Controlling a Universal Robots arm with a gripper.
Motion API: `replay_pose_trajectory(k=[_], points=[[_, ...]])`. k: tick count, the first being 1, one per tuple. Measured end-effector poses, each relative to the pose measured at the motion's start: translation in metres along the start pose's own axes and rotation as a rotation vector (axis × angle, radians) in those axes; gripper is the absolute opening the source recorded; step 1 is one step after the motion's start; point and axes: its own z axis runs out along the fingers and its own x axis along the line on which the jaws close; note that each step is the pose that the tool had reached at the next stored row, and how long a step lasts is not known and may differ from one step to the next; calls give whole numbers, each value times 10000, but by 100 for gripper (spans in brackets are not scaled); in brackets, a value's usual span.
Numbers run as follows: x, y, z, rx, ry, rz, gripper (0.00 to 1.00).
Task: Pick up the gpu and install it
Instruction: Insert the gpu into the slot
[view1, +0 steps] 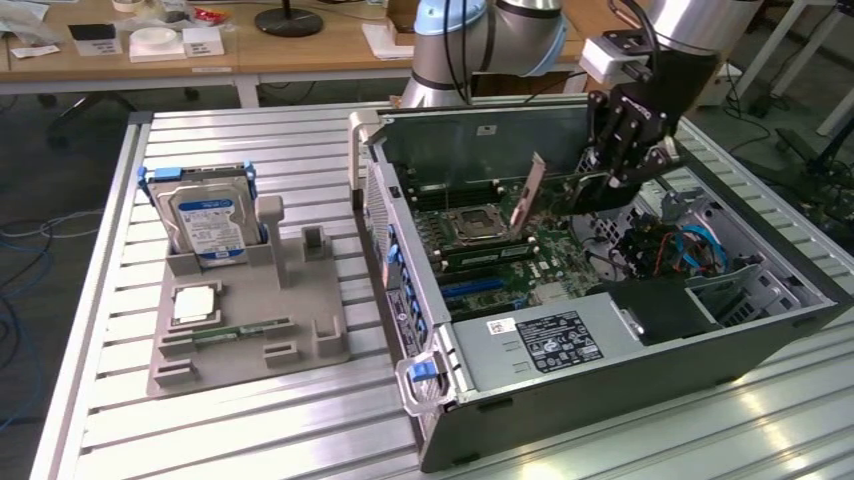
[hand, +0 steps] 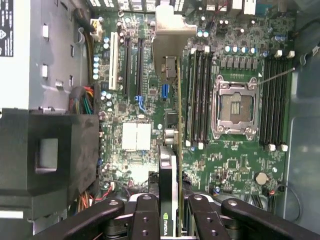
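Gpu (hand: 167, 167) clamped edge-on by end effector (hand: 172, 202), above motherboard (hand: 235, 165)

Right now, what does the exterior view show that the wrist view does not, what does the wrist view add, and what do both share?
Exterior view: the hard drive with a blue label standing in the grey holder, the slatted metal table, and the computer case's outer wall. Wrist view: the coin battery and the white expansion slot on the motherboard. Both: the gripper shut on the gpu, above the motherboard, near the empty CPU socket.
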Motion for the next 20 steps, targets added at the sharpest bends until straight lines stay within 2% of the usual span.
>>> replay_pose_trajectory(k=[7,10,12,13,15,17,20], points=[[-3,103,14,-1,-1,19,27],[-5,114,14,2,-57,52,27],[-5,119,16,3,-67,66,27],[-4,126,15,3,-89,77,27],[-4,130,15,6,-176,99,27],[-4,134,15,6,-203,121,27],[0,139,15,10,-348,154,27]])
